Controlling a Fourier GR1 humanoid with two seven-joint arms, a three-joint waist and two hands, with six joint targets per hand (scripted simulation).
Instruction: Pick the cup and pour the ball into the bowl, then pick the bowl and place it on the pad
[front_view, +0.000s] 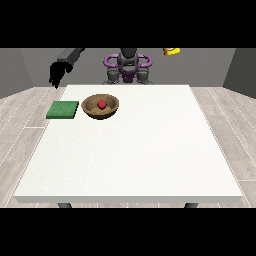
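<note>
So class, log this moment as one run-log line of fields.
ball: in bowl | bowl: on table, beside pad | hand at view's left: raised, holding nothing | next: pick bowl

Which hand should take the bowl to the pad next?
Right, the hand at the view's left. It hangs off the table's left side, the side with the bowl, ball already inside, and the green pad. The other hand isn't in view.
</note>
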